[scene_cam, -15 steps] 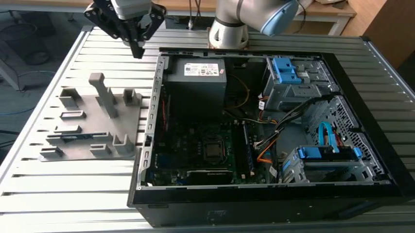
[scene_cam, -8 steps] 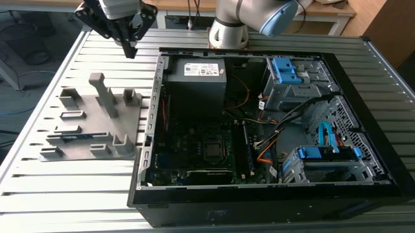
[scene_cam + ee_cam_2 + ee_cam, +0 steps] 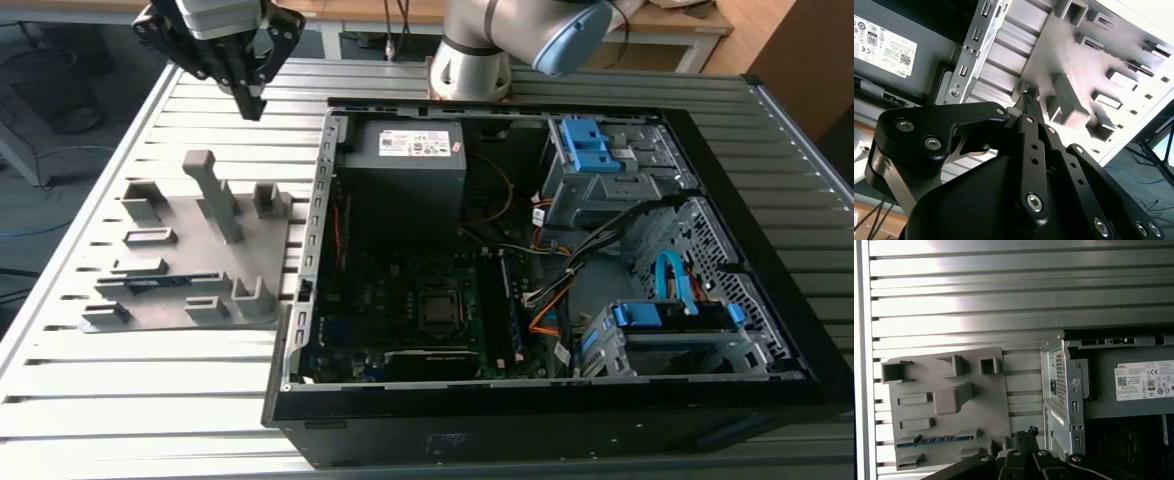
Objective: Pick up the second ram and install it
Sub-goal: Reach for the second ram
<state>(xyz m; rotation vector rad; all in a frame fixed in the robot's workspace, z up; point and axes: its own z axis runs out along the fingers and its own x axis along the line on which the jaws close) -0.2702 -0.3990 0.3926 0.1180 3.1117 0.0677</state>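
Note:
The second ram is a thin blue-green stick lying in a slot of the grey fixture plate at the exterior view's left. In the first wrist view the ram lies along the near part of the fixture. My gripper hangs above the table beyond the fixture's far end, well apart from the ram. Its fingers are shut together with nothing between them, which both wrist views show at the tips.
An open computer case lies right of the fixture, with a power supply, motherboard, cables and blue drive brackets inside. The fixture carries several upright grey blocks, one tall post. Everything rests on a slatted metal table.

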